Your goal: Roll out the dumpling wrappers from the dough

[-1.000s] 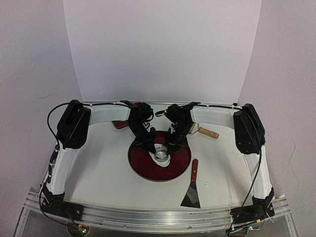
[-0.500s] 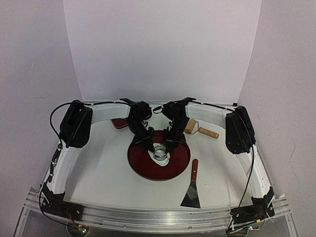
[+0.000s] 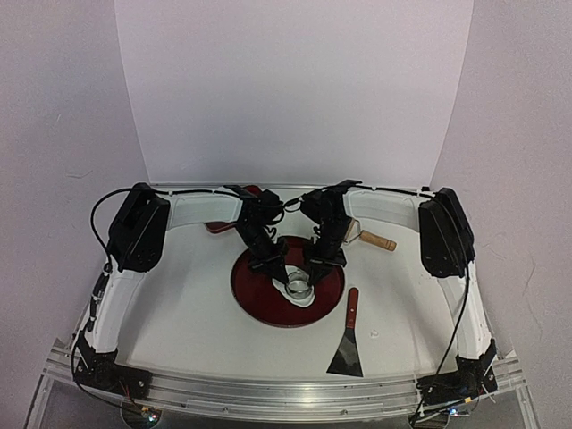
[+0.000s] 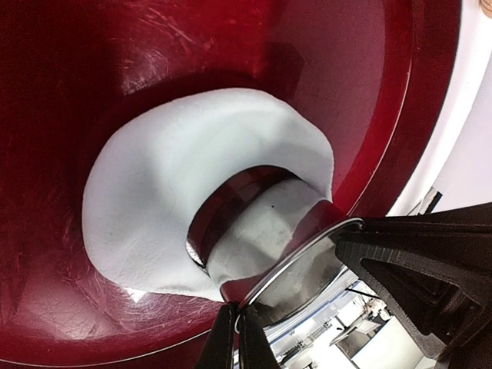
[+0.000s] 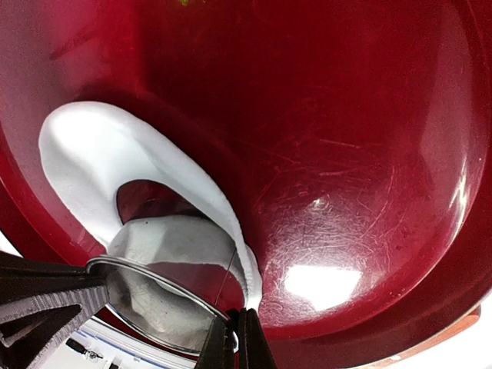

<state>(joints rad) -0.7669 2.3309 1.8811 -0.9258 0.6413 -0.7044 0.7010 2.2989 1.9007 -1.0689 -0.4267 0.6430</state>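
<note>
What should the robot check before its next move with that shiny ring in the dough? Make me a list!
1. Left gripper shut on the rim of the ring cutter: ok.
2. Right gripper shut on the rim too: ok.
3. Dough lying inside the red tray: ok.
4. Round hole cut through the dough: ok, the hole shows.
5. Dumpling wrapper free of the ring: cannot tell; a white piece sits within the ring.
6. Scraper and rolling pin off the tray, out of the way: ok.
</note>
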